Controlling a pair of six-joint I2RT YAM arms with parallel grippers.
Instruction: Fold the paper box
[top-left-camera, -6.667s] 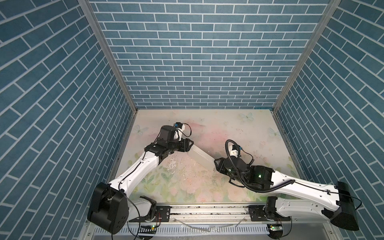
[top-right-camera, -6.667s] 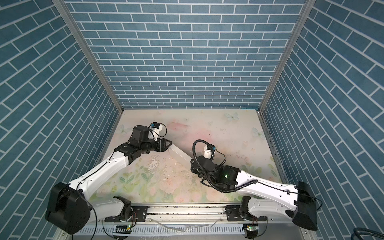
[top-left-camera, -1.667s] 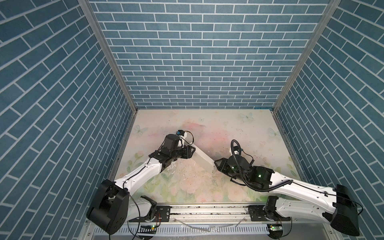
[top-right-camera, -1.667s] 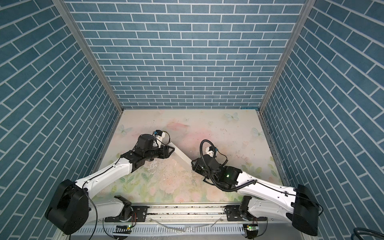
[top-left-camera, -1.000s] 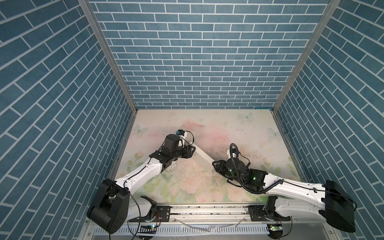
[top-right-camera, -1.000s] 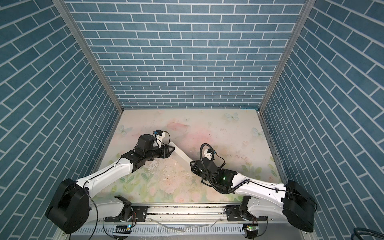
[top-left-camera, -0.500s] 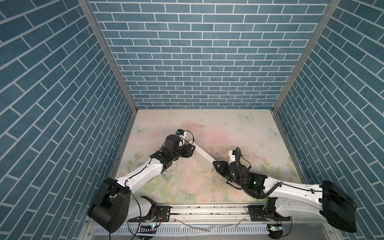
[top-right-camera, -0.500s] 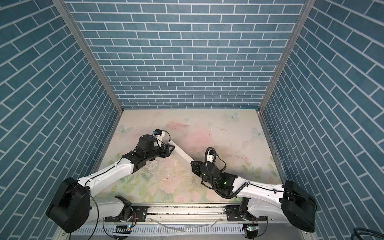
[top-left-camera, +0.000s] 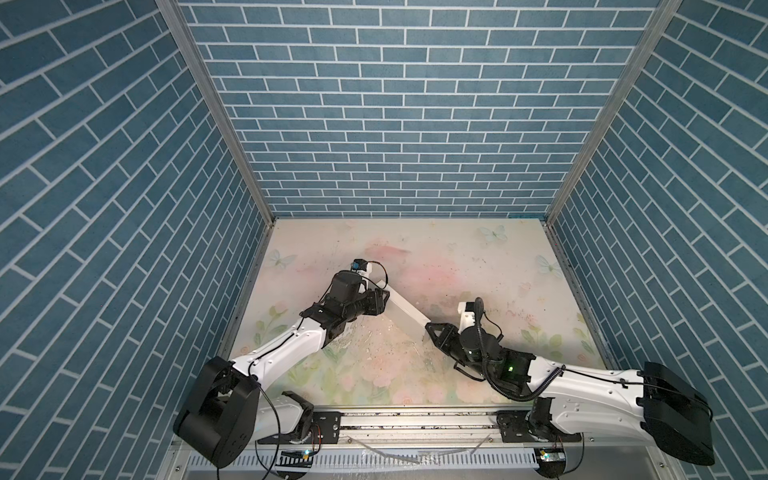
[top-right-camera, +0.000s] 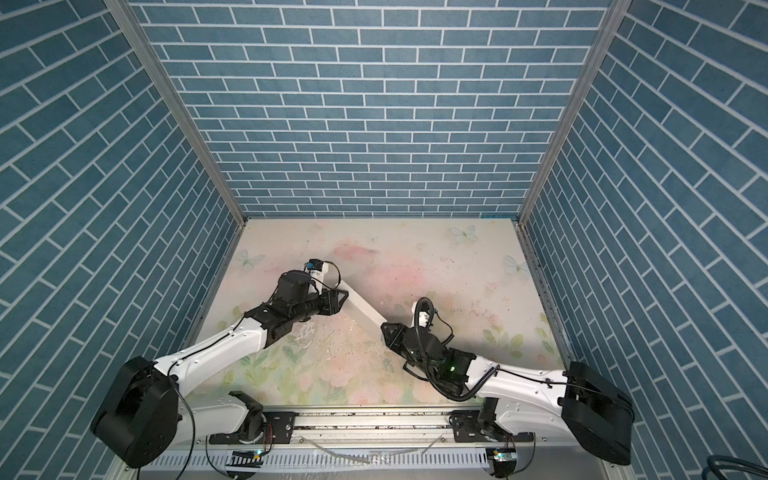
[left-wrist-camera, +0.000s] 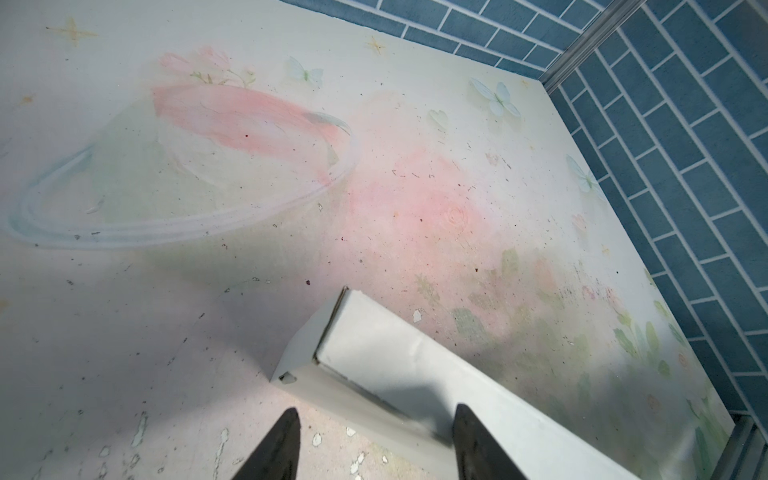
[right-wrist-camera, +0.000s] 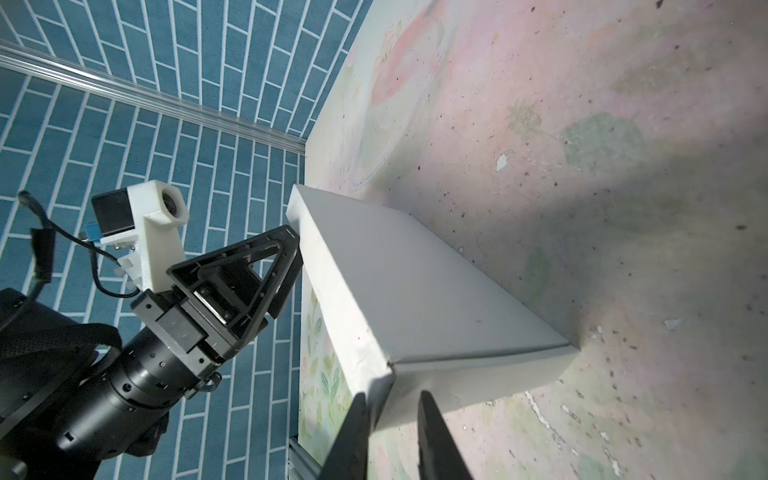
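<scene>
Two grippers sit at opposite ends of the box (right-wrist-camera: 415, 282). It looks closed up and raised onto a long edge on the mat (top-left-camera: 457, 257), though I can't rule out a lean. It spans the gap from one set of tips to the other.

The left gripper (left-wrist-camera: 374, 413) stands parted astride one end. One finger (left-wrist-camera: 473, 444) lies over the box's broad side; the other (left-wrist-camera: 278, 444) hangs over bare mat, just clear of the lower edge, so nothing is clamped there. The right gripper (right-wrist-camera: 390, 409) has its fingers drawn close, with the box's end corner poking between them. From here I cannot tell whether they bite the card or only bracket it.

I'd judge the box very light and hollow. Its thin card walls would bow or crease under a hard squeeze, and its smooth faces would slide against the pads. Standing on edge, it should tip at a nudge.

The best hold, to my eye, is across the thickness close to a corner, where folded walls back each other up. A pinch mid-panel would dent it, and a loose nip on one corner would let it swing or slip out.
</scene>
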